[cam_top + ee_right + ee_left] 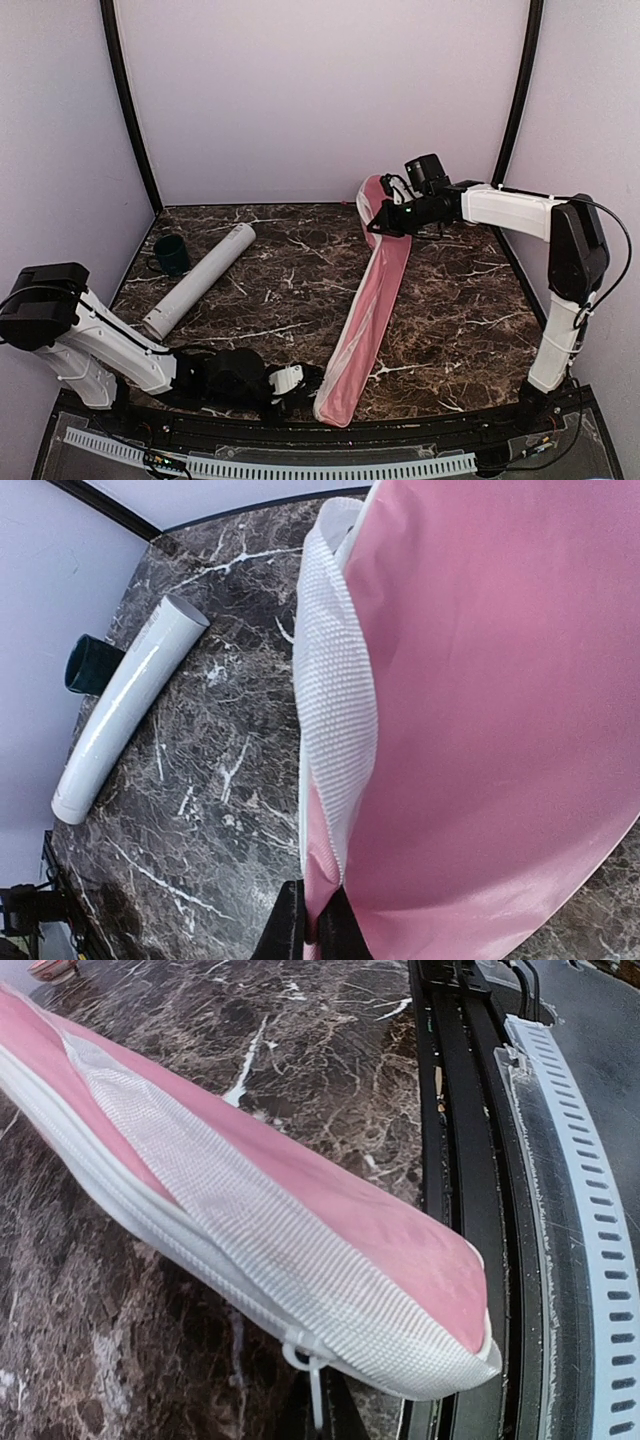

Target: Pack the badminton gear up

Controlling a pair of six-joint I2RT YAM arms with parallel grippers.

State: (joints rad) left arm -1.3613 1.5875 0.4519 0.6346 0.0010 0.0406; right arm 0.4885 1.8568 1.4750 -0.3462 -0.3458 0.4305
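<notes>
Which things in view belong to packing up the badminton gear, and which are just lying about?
Belongs to the job: pink racket cover; long pale grey tube.
Just lying about: small dark green cup.

White shells and black joints lead to a black left hand (305, 383) and right hand (374, 227).

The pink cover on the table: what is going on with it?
Both arms hold the pink racket cover over the marble table. The right arm's fingers pinch its far end; the left arm's fingers are shut at its near end, by the zip. The grey tube and dark green cup sit untouched at the left.
</notes>
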